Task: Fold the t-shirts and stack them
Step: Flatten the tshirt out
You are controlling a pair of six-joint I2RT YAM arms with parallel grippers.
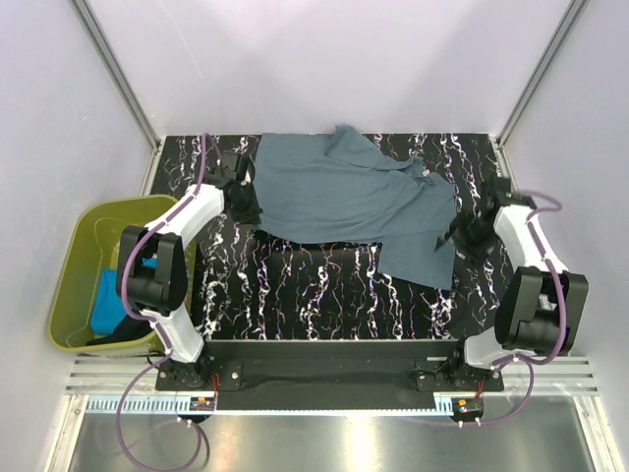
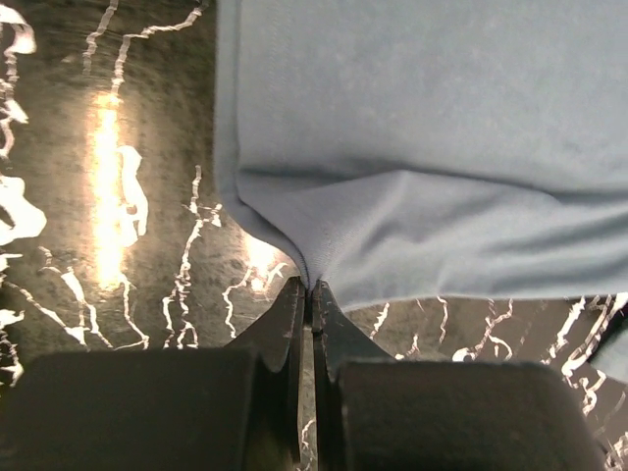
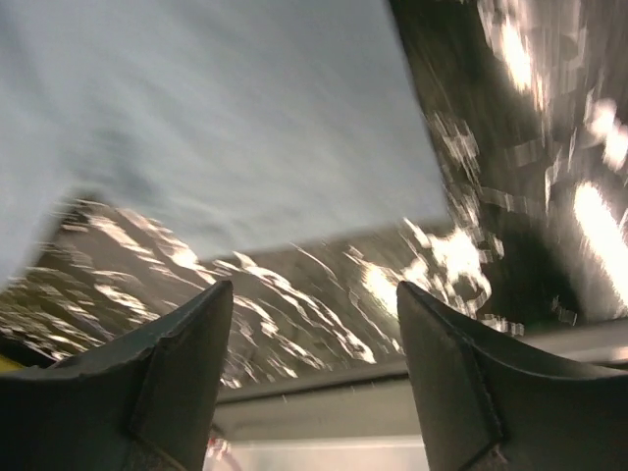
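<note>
A slate grey-blue t-shirt [image 1: 344, 197] lies rumpled across the far half of the black marbled table [image 1: 295, 285]. My left gripper [image 1: 243, 204] is at the shirt's left edge, shut on a pinched fold of the cloth [image 2: 311, 287]; the t-shirt [image 2: 422, 147] fills the upper part of the left wrist view. My right gripper [image 1: 460, 234] is by the shirt's lower right corner, open [image 3: 314, 294], with only table between its fingers. The t-shirt [image 3: 216, 118] lies beyond them, and the view is blurred. A turquoise t-shirt [image 1: 111, 295] and a black one [image 1: 120, 337] lie in the tub.
An olive-green plastic tub [image 1: 79, 258] stands off the table's left edge beside the left arm. White walls close in the back and sides. The near half of the table shows bare marbled surface in front of the arm bases.
</note>
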